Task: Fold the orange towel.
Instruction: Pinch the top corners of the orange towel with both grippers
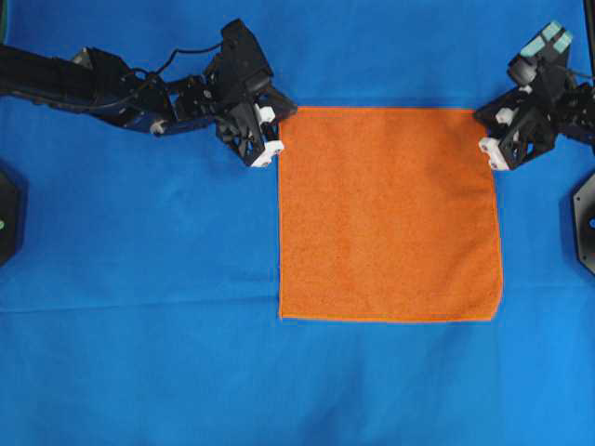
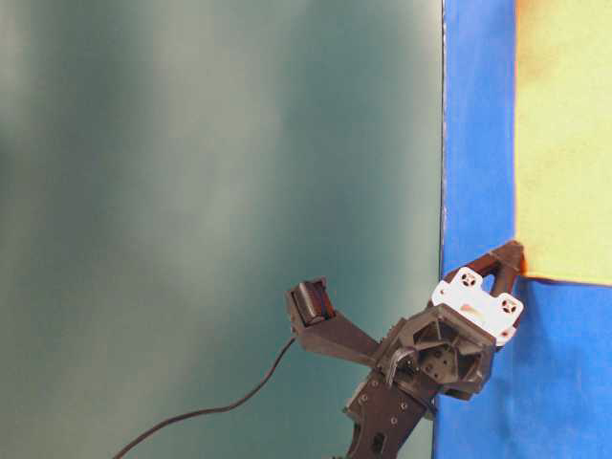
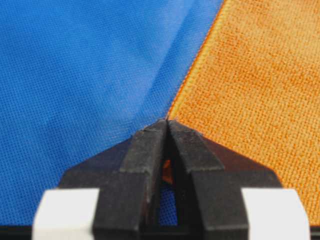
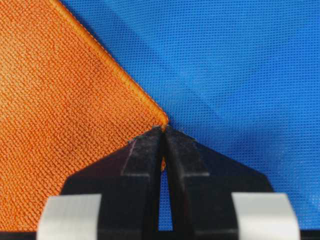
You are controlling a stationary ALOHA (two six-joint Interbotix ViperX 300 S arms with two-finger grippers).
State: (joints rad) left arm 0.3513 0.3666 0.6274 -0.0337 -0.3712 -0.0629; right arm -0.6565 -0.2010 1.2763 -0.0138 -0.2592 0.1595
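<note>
Lying flat: orange towel (image 1: 390,214), blue table cloth (image 1: 139,279) beneath.

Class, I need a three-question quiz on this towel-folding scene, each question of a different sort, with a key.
1. True or false: the towel lies flat and unfolded on the blue cloth.
2. Which part of the towel does the left claw pinch? A) a corner B) the middle C) nothing
3. Fill in: the right claw is ____ on the towel's other far corner.

Key: 1 true; 2 A; 3 shut.
</note>
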